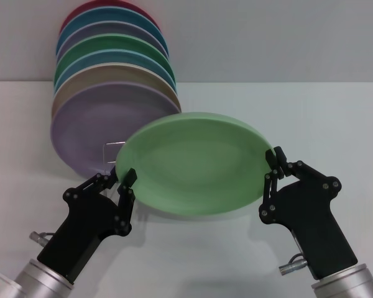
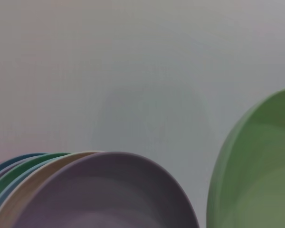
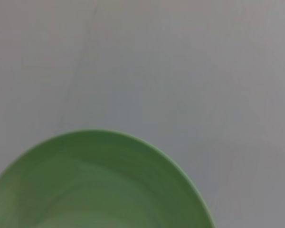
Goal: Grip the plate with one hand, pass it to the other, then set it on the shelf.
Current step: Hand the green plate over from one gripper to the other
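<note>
Plate (image 1: 196,164), pale mint green, held in the air above the white desk (image 1: 336,118), tilted, with its hollow side up and toward the camera. Right hand (image 1: 272,166) closed on the plate's right rim, fingers pinching the edge. Left hand (image 1: 128,185) at the plate's left lower rim, fingers narrow and at the edge, one on each side of it as far as can be seen; whether already pressing the rim or only touching, cannot tell for sure. Long axis of the plate running left to right between both hands, so each hand at one end of it. Behind the plate's left edge, a little of the thin wire shelf (image 1: 114,149), standing in front of the lavender plate (image 1: 90,127), first of a row of leaning coloured plates (image 1: 115,56). Shelf lying to the left and a little farther back from the plate, clearly nearer to the left hand than to the right one. Judged from this: handover in progress, right to left; next, probably a firm grip by the left, release by the right, then a short carry back and left to the shelf. Risk: slipping of the smooth rim if released too early.
</note>
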Robot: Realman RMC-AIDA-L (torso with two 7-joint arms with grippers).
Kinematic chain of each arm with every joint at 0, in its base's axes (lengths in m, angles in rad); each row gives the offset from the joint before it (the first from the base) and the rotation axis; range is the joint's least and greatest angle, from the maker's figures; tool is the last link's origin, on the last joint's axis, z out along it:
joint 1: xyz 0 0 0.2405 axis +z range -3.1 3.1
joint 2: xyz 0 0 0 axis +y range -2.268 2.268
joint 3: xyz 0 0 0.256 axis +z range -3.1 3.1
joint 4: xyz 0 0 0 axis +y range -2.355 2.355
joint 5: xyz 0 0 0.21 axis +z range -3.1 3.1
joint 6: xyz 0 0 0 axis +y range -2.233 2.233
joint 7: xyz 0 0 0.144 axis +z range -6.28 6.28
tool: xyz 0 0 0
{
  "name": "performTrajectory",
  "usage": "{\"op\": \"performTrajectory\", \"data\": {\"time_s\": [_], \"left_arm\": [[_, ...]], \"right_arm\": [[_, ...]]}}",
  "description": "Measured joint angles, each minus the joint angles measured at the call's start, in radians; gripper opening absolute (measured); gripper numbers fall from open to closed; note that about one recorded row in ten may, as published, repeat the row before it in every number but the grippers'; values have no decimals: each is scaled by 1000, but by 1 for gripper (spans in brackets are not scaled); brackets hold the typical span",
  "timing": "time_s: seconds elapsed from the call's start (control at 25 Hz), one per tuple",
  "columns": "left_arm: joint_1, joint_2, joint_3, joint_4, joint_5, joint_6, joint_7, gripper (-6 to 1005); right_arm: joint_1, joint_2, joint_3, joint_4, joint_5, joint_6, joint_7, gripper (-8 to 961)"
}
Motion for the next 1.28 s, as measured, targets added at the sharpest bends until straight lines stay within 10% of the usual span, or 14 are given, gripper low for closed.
{"op": "performTrajectory", "data": {"time_s": [1.28], "left_arm": [[-4, -2, -1, -9, -1, -9, 0, 118]], "right_arm": [[-14, -3, -13, -4, 0, -22, -1, 18]]}}
